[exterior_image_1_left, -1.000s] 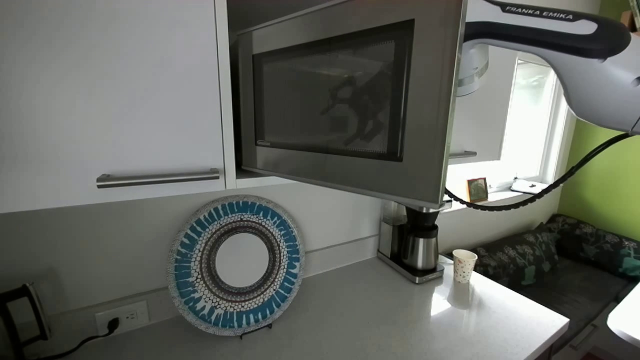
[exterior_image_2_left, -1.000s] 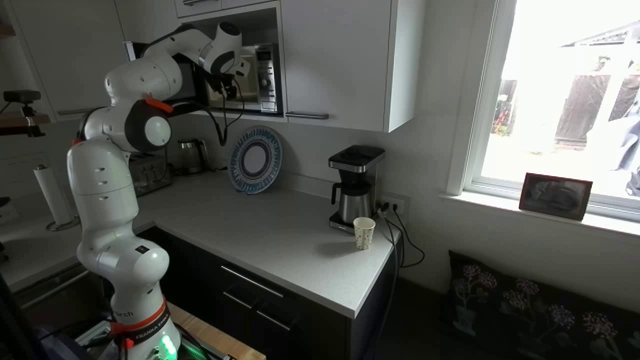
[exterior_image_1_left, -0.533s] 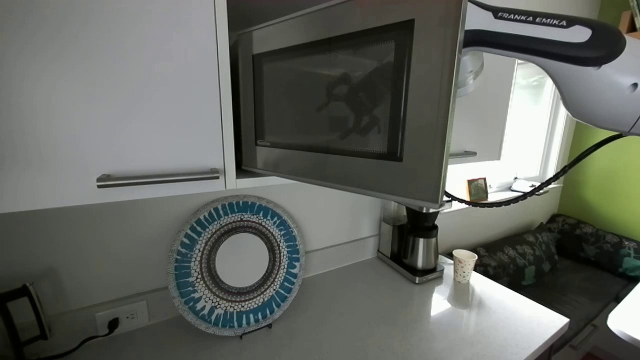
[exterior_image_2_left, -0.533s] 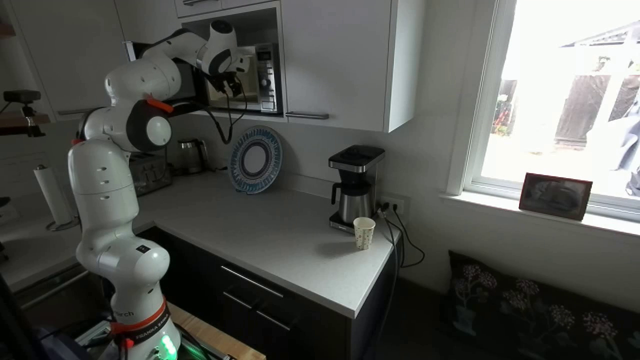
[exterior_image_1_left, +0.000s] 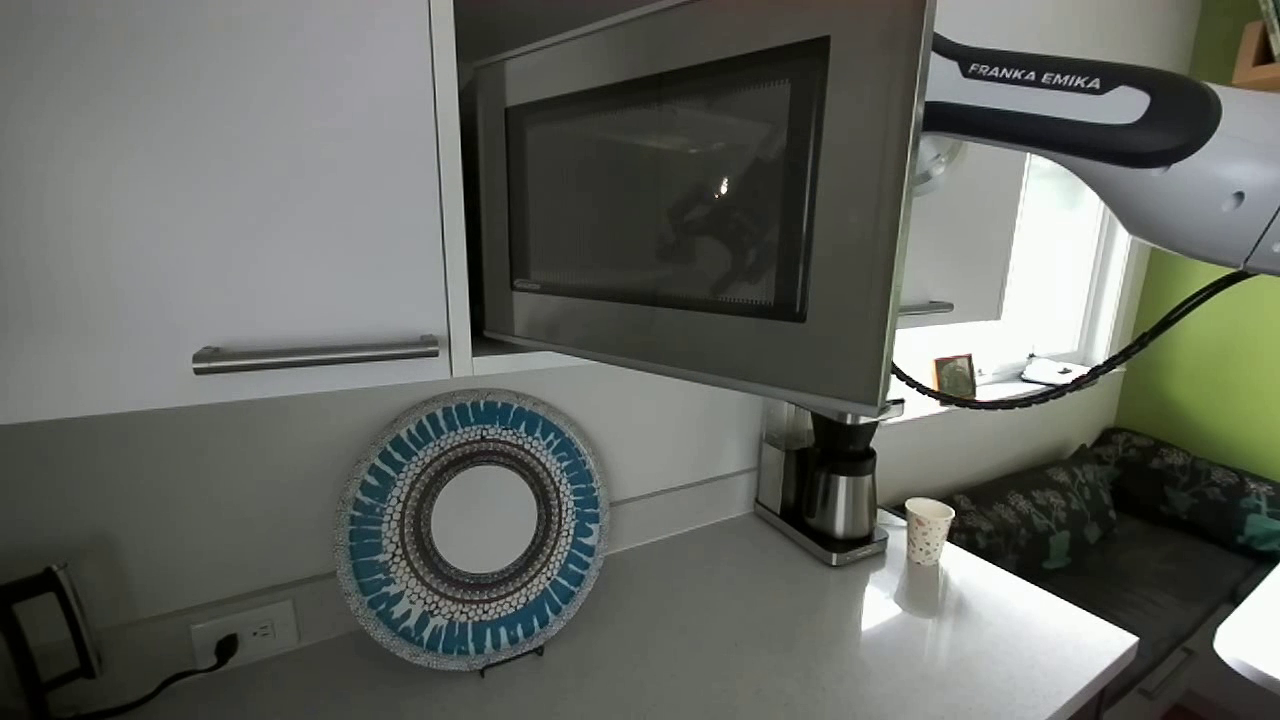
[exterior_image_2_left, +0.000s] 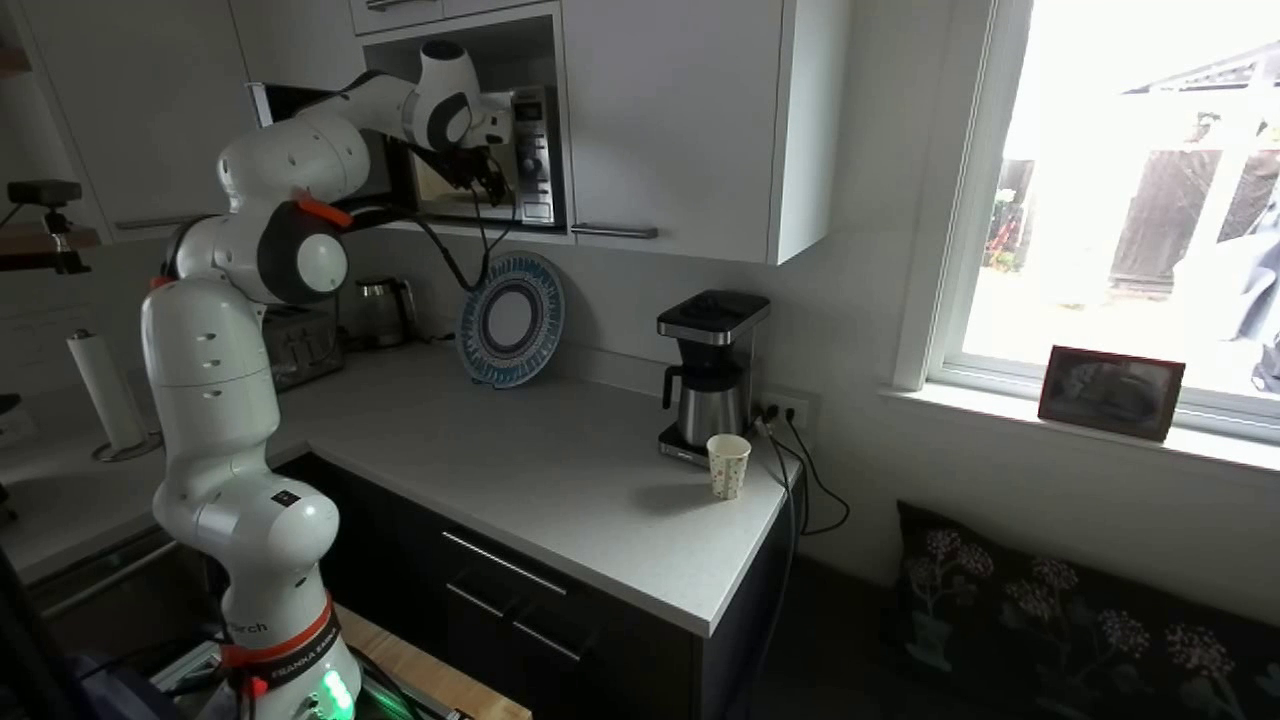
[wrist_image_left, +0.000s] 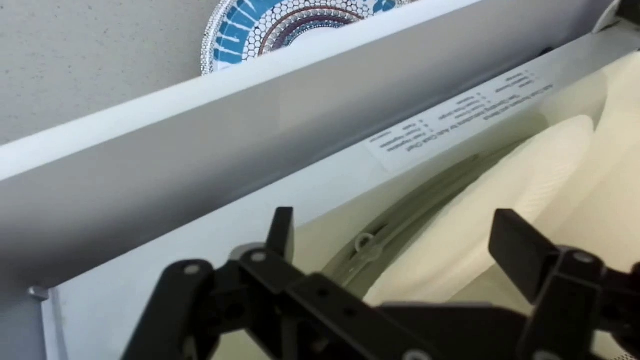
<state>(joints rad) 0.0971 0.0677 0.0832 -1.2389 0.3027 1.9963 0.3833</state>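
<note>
Wrist view: shelf edge (wrist_image_left: 210, 88) between microwave (wrist_image_left: 325, 190) and half-hidden plate (wrist_image_left: 272, 27)

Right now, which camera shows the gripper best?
The wrist view: the gripper looks big there, open, both fingers showing. In an exterior view it is small and dark in front of the microwave; in an exterior view the door covers it, leaving a dim shape at most.

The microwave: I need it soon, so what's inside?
A pale, rounded item I can't identify, on what looks like a glass turntable. Whatever lies behind the open hand is covered from view.
</note>
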